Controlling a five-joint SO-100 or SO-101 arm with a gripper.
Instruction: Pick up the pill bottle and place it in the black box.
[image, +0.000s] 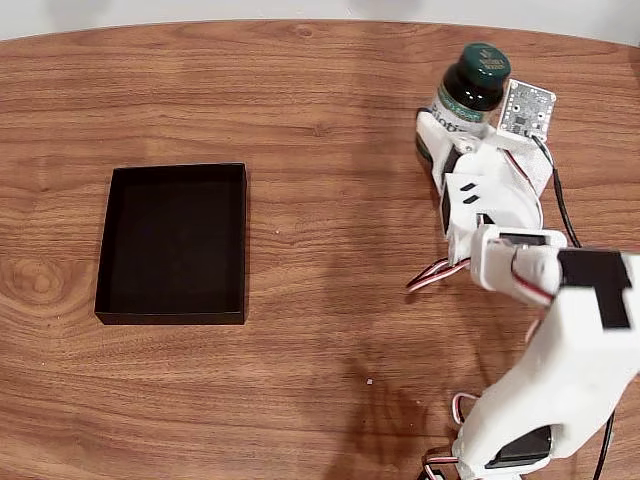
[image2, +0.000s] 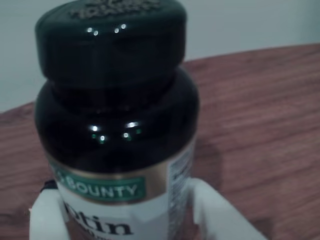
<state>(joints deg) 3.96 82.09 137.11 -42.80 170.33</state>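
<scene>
The pill bottle (image: 472, 85) is dark amber with a dark green cap and a white label, at the upper right of the fixed view. My white gripper (image: 450, 126) is shut on the pill bottle at its label. In the wrist view the pill bottle (image2: 115, 125) looms close and upright, with my gripper (image2: 125, 222) around its lower body and a white finger (image2: 212, 207) on each side. The black box (image: 108, 245), a shallow matte tray, lies on the left of the table with nothing in it, far from the gripper.
My white arm (image: 560, 360) runs from the lower right corner up to the bottle, with red and black cables (image: 432, 275) hanging beside it. A small circuit board (image: 527, 108) sits by the bottle. Bare wood table (image: 330, 300) lies between arm and box; its far edge curves along the top.
</scene>
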